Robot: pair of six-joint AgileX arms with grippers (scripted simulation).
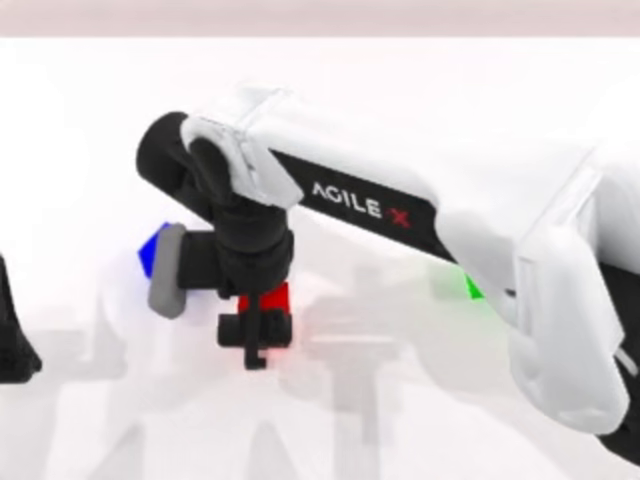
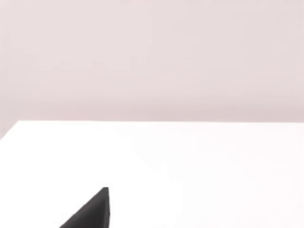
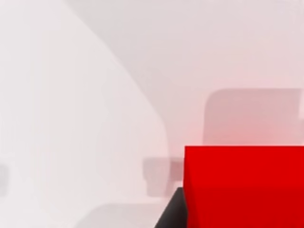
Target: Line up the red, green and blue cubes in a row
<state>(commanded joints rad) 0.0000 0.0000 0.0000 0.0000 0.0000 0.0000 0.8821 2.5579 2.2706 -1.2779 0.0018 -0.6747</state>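
Tabletop [image 1: 400, 420] glossy white — right gripper [image 1: 257, 335] pinching red cube [image 1: 272, 300].

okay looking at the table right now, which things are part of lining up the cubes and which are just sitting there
Part of the job:
red cube, under the right gripper
blue cube, left of it
green cube, partly hidden by the right arm

Just there:
left arm, parked at the table's left edge
table

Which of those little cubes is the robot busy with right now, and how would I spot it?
Follow the long white right arm reaching across the table from the top view's right to its black right gripper near the middle. The red cube sits right at that gripper. The blue cube lies farther left and the green cube peeks out farther right.
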